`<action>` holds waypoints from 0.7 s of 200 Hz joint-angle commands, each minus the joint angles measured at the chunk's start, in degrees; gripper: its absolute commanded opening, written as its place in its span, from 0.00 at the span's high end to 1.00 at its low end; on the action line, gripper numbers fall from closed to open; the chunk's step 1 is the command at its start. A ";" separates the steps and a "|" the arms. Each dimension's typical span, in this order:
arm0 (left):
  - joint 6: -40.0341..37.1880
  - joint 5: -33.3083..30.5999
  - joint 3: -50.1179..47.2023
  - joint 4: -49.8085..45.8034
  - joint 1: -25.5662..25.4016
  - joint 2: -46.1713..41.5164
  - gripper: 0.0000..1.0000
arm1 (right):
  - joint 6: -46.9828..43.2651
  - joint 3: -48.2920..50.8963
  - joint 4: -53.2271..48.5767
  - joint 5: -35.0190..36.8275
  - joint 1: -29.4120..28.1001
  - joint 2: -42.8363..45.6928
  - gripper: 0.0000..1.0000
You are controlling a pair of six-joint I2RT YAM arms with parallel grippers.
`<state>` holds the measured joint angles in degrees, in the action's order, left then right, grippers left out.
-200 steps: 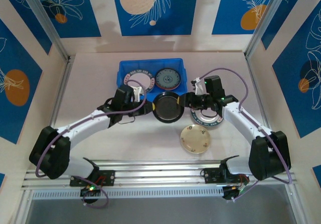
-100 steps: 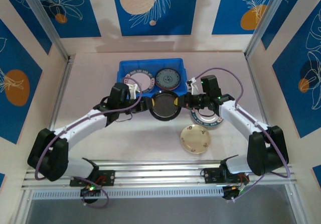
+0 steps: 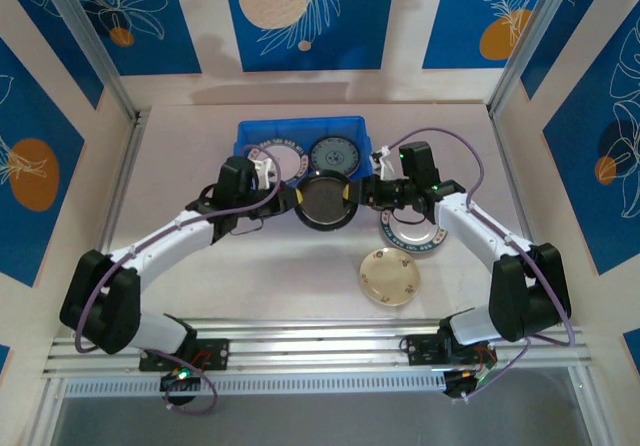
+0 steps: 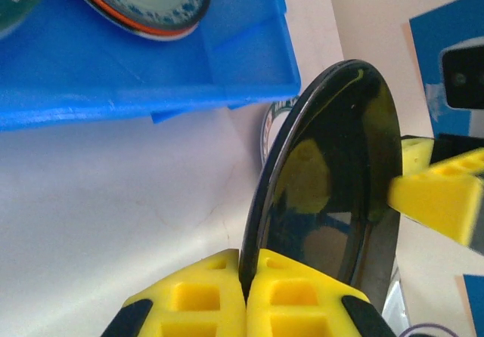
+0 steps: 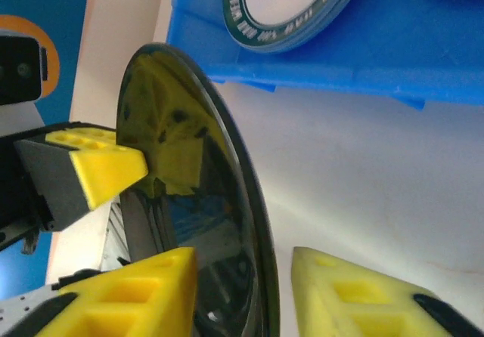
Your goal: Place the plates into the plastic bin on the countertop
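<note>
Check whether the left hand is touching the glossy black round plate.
Touching. The left wrist view shows the left hand closed on the rim of the glossy black round plate, pressing it from both sides with no gap.

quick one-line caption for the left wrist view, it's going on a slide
Left gripper pinching the rim of a glossy black plate just outside the blue plastic bin.

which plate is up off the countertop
The glossy black plate, clamped by the left gripper; the others lie on the countertop or in the blue bin.
</note>
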<state>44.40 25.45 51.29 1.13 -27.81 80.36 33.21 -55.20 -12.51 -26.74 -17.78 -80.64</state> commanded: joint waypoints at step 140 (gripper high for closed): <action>-3.12 -4.74 30.29 -3.51 6.36 24.17 1.00 | 10.72 8.88 3.80 7.15 18.33 13.90 0.56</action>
<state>39.99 20.32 78.41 -5.08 -22.33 101.36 42.24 -47.35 -10.07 -18.81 0.21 -67.55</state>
